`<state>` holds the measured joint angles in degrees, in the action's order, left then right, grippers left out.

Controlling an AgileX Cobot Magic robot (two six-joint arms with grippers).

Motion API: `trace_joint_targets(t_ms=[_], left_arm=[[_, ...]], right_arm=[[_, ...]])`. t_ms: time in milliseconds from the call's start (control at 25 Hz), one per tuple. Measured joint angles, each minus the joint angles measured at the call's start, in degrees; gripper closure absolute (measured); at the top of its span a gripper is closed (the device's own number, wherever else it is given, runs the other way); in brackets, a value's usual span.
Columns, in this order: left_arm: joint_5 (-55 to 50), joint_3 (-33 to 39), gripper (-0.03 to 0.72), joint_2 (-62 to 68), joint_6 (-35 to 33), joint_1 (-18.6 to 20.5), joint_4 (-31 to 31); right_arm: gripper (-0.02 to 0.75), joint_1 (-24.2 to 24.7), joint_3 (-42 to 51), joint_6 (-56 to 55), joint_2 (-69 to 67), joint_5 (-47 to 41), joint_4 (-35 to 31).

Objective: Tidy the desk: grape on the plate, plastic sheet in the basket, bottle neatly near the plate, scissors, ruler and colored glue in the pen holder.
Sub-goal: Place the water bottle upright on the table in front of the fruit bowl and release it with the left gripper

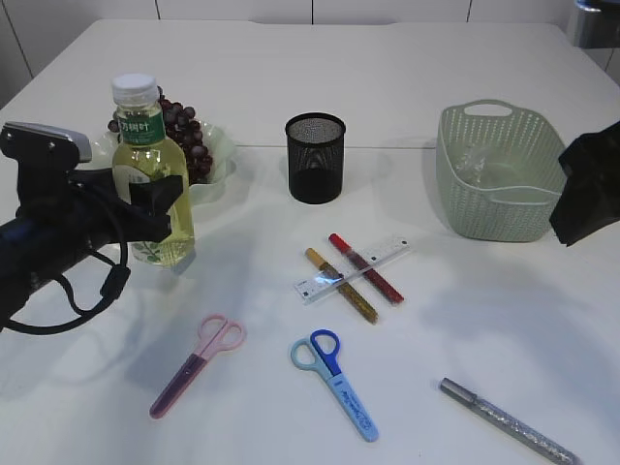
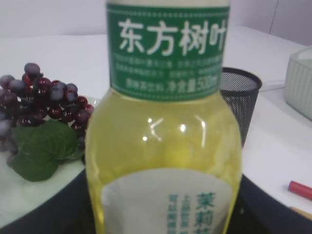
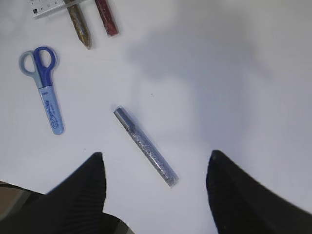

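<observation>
Left gripper point(image 1: 160, 208) is closed around the body of the bottle point(image 1: 150, 174), its jaws pinching the middle while the bottle stands upright on the table point(image 1: 387, 77), just beside the plate point(image 1: 221, 145) that carries the grape point(image 1: 184, 131). The step in hand appears to be setting the bottle neatly near the plate. For a clean result, the bottle should rest flat on its base before release, clear of the plate rim. The jaws should then part fully and withdraw level, away from the plate, so neither finger drags the bottle over.

Right gripper point(image 3: 156, 190) hangs spread and empty above the silver glue stick point(image 3: 146, 146). Scissors point(image 1: 334, 383), ruler point(image 1: 354, 271) and the other glue sticks lie on the table, outside the pen holder point(image 1: 315, 157).
</observation>
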<state>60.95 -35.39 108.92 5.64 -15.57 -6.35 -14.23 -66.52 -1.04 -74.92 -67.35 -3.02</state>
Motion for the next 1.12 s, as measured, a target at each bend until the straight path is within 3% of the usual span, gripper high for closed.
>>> trace_joint_targets(t_ms=[840, 1120], left_arm=[[3.47, -3.99, 0.249, 9.91, 0.37, 1.09, -2.19], [2.52, -3.99, 0.103, 8.53, 0.37, 1.09, -2.10]], right_arm=[[0.231, 0.00, 0.00, -0.19, 0.00, -0.35, -0.19], [0.231, 0.00, 0.00, -0.33, 0.00, -1.88, -0.27]])
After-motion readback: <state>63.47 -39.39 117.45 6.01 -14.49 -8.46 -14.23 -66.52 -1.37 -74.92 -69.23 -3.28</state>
